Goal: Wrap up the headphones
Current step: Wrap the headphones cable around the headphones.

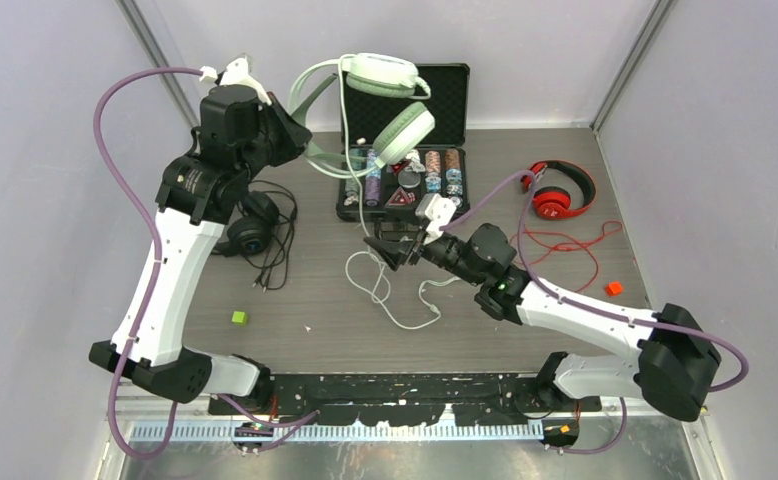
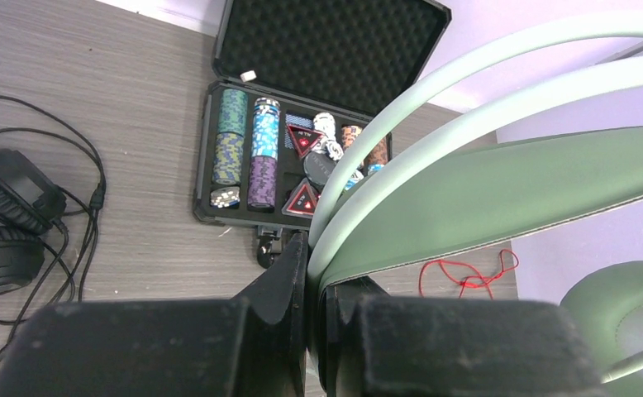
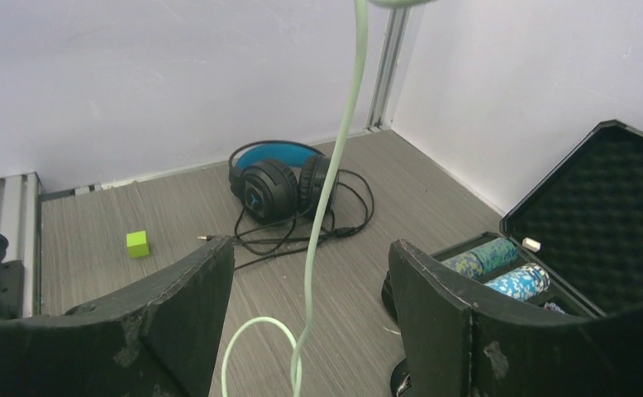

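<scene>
1. Top view: the left gripper (image 1: 303, 140) is clenched on the mint headphones (image 1: 385, 75), which are held aloft just to its right. Their white cable (image 1: 344, 110) hangs down to loose loops on the table beside the right gripper (image 1: 397, 250).
2. Left wrist: the headband (image 2: 467, 190) is pinched between the closed jaws and rises away to the right.
3. Right wrist: the jaws are spread wide and grasp nothing, and the cable drops between them. I judge the step to be catching the cable to begin winding. The next move calls for closing on it, then looping it around the headband.
</scene>
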